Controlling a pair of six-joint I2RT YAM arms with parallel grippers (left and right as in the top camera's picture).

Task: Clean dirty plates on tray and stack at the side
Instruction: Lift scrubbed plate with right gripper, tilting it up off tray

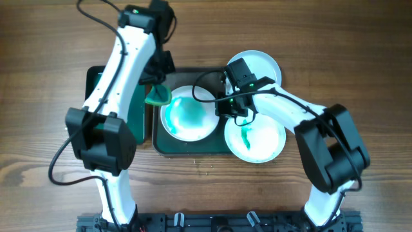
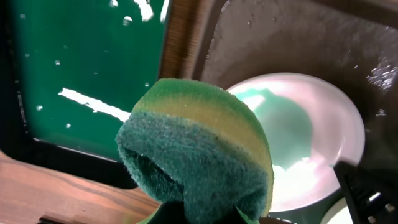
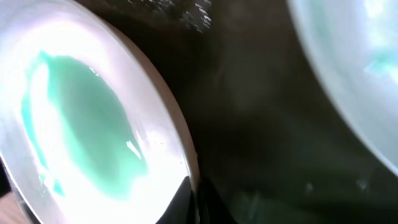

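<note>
From overhead we see the teal-smeared plate point(image 1: 187, 116) on the tray point(image 1: 193, 149) mid-counter, with the left gripper point(image 1: 157, 93) at its far-left rim. The left wrist and overhead views both show that gripper clamped round the sponge point(image 2: 199, 155). Only the right wrist view shows the right gripper point(image 3: 195, 200) pinching the plate's rim.

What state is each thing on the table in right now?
Sponge: squeezed in the left gripper.
Smeared plate: teal-coated, in the tray, rim pinched by the right gripper.
Streaked plate: dirty, green streak.
Far plate: dirty, green streak.
</note>
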